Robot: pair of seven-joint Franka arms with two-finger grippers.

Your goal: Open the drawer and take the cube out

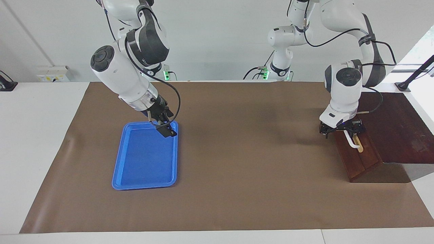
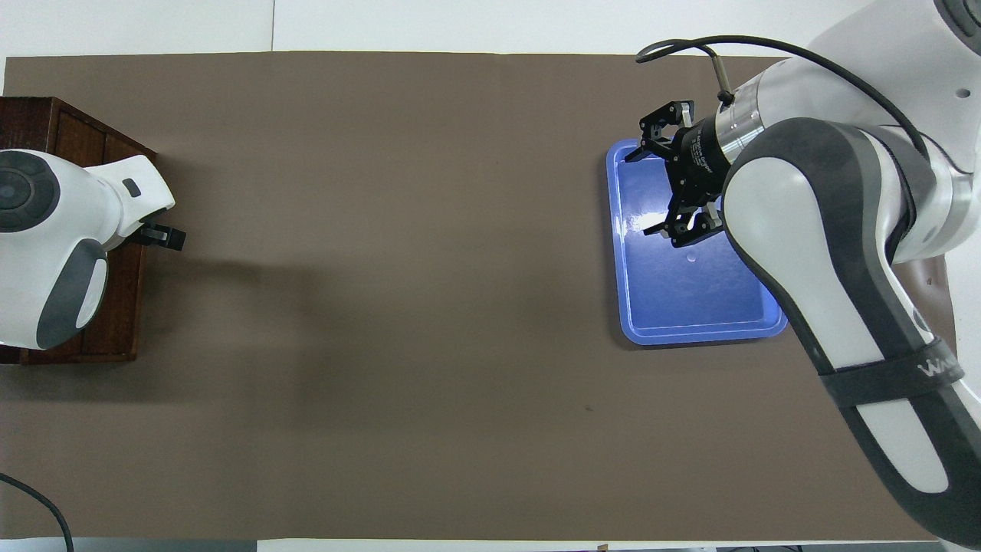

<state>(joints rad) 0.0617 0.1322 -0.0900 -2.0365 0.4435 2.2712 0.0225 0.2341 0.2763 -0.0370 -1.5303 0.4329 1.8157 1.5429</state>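
The drawer (image 1: 361, 159) is the dark reddish-brown front of a dark wooden box (image 2: 84, 134) at the left arm's end of the table. It looks shut, and its white bar handle (image 1: 352, 142) lies on a tan strip. My left gripper (image 1: 340, 130) is down at the end of the handle nearer the robots; in the overhead view (image 2: 165, 236) the arm hides most of it. My right gripper (image 1: 162, 126) is open and empty, hanging over a blue tray (image 1: 144, 176); it also shows in the overhead view (image 2: 647, 192). The cube is hidden.
The blue tray (image 2: 690, 326) lies empty on the brown mat (image 1: 237, 152) toward the right arm's end of the table. The mat covers most of the white table (image 1: 30, 135). A black stand foot (image 1: 403, 86) sits beside the box, nearer the robots.
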